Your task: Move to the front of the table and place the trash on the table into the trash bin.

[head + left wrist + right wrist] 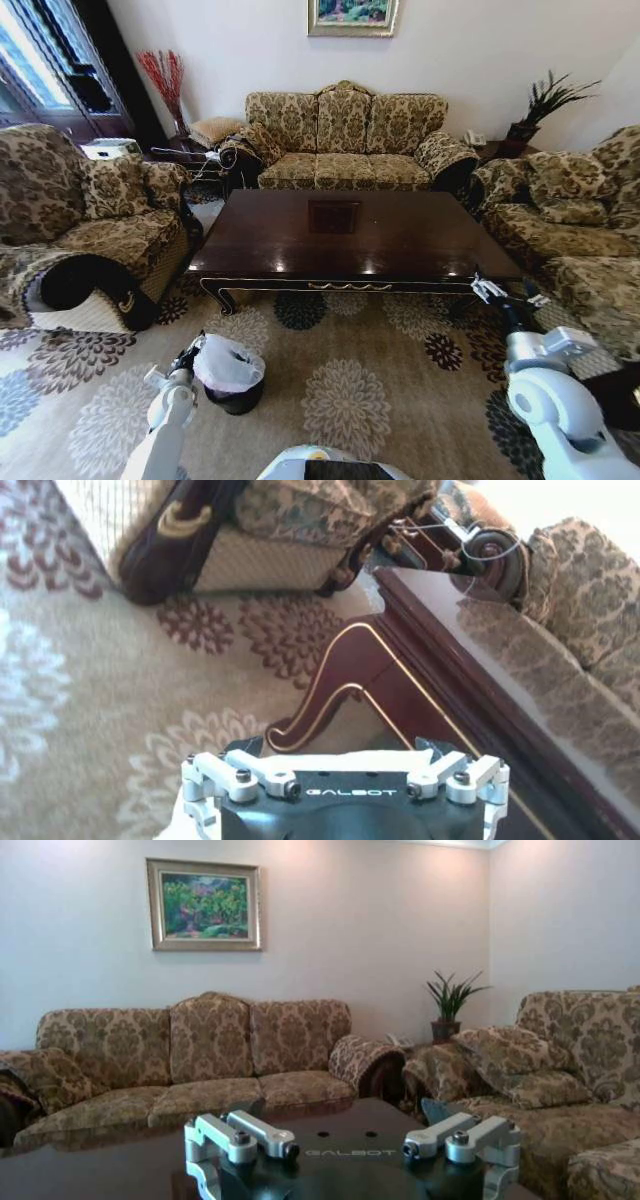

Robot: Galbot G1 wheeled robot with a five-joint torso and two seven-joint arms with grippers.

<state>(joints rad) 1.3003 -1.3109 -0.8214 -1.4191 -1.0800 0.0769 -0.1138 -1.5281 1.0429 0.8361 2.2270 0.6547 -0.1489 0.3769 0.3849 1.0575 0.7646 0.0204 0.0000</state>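
Note:
The table (400, 240) of glossy dark brown wood stands in front of me, its top bare; the trash is out of view. The trash bin (230, 378), lined with a white bag, sits on the carpet at my near left. My left gripper (188, 353) hangs right beside the bin's rim. In the left wrist view the left gripper (340, 751) is open over a white surface, with the table's carved leg (330, 682) ahead. My right gripper (490, 291) is at the table's front right corner, and in the right wrist view it (340, 1116) stands open over the tabletop (120, 1162).
A patterned armchair (90, 230) flanks the table on the left, a three-seat sofa (345, 140) stands behind it and another sofa (570, 220) is on the right. Floral carpet (350, 390) lies between me and the table.

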